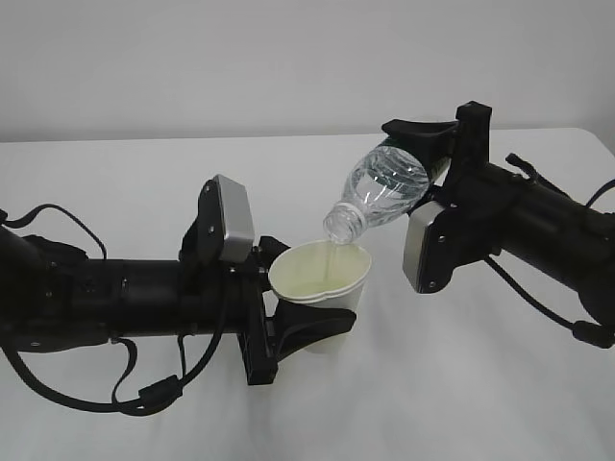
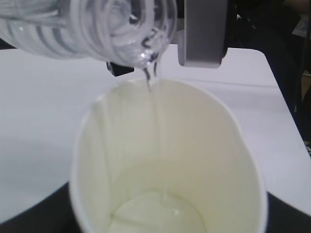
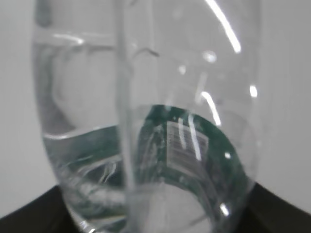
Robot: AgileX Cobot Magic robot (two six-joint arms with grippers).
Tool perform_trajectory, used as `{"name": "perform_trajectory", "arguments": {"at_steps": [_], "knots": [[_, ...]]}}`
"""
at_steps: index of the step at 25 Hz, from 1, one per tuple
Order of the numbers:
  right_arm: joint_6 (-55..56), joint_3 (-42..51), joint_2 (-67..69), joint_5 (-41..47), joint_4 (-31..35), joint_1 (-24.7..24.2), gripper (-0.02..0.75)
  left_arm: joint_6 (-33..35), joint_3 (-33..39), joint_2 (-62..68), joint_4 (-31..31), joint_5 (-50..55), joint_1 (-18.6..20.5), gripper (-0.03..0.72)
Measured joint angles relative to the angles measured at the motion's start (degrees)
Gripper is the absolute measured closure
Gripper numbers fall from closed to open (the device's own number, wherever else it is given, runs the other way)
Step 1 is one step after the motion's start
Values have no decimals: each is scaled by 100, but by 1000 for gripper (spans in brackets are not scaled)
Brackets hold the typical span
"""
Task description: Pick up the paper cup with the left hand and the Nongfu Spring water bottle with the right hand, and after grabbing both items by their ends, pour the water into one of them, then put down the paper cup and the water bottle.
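The paper cup (image 1: 322, 279) is the landmark: it hangs clear above the white desk (image 1: 115, 192), upright or nearly so, clamped at its upper body by the left tool (image 1: 306, 327). Its rim looks squeezed into an oval, seen in the left wrist view too. Above and just to the right of the cup, the Nongfu Spring water bottle (image 1: 384, 190) is tipped neck-down, its open mouth over the cup's rim and not touching it. The right tool (image 1: 437, 144) holds the bottle at its base end, well up and to the right of the cup. A thin stream of water (image 2: 148, 82) falls from the neck into the cup, and a shallow pool (image 2: 155, 213) covers the cup's bottom.

The risks, as I judge them:
1. The mouth sits near the cup's right-hand rim; a small drift of either arm would send the stream onto the desk.
2. Tilting the bottle more steeply could make the flow gulp and splash over the rim.
3. The soft cup, already pinched, may buckle as it grows heavier.
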Motion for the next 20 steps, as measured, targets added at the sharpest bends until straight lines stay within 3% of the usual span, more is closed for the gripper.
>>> {"name": "perform_trajectory", "arguments": {"at_steps": [20], "knots": [[-100,0,0,0,0,0,271,0,0,0,0,0,0,253]]}}
